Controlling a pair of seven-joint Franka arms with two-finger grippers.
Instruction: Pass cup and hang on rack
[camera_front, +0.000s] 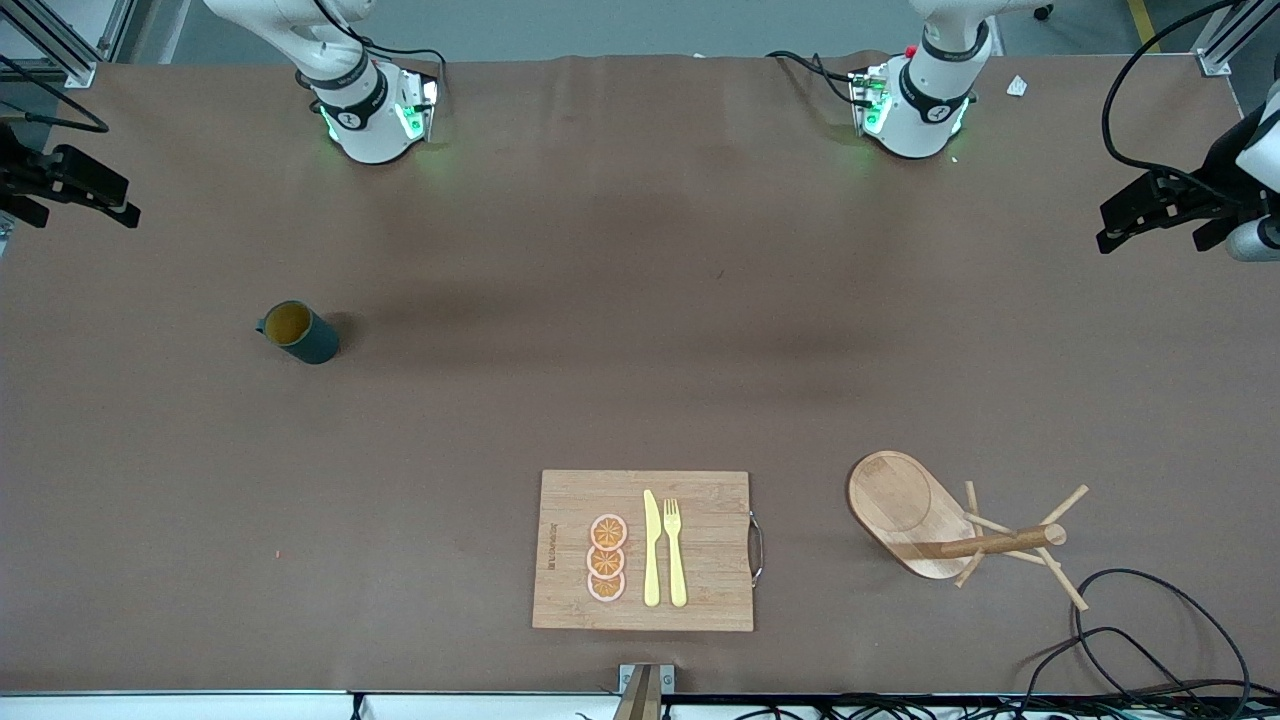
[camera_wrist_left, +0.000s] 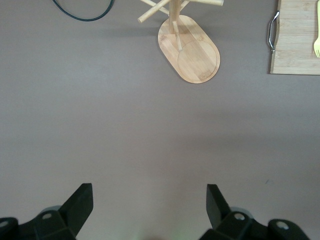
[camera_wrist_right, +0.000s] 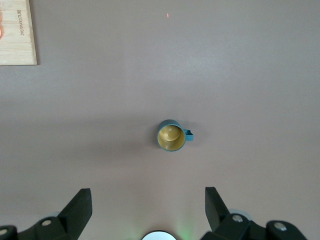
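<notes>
The dark teal cup (camera_front: 300, 333) stands upright on the table toward the right arm's end, its tan inside showing and its handle pointing toward that end. It also shows in the right wrist view (camera_wrist_right: 172, 135). The wooden rack (camera_front: 905, 510) stands toward the left arm's end, nearer the front camera, and shows in the left wrist view (camera_wrist_left: 192, 50). My right gripper (camera_wrist_right: 148, 195) is open and empty, high over bare table near the cup. My left gripper (camera_wrist_left: 150, 192) is open and empty, high over bare table. Both hands show at the side edges of the front view.
A bamboo cutting board (camera_front: 570, 500) lies near the table's front edge, mid-table, with a yellow knife (camera_front: 651, 548), a yellow fork (camera_front: 675, 550) and orange slices (camera_front: 607, 558) on it. Black cables (camera_front: 1150, 640) loop on the table beside the rack.
</notes>
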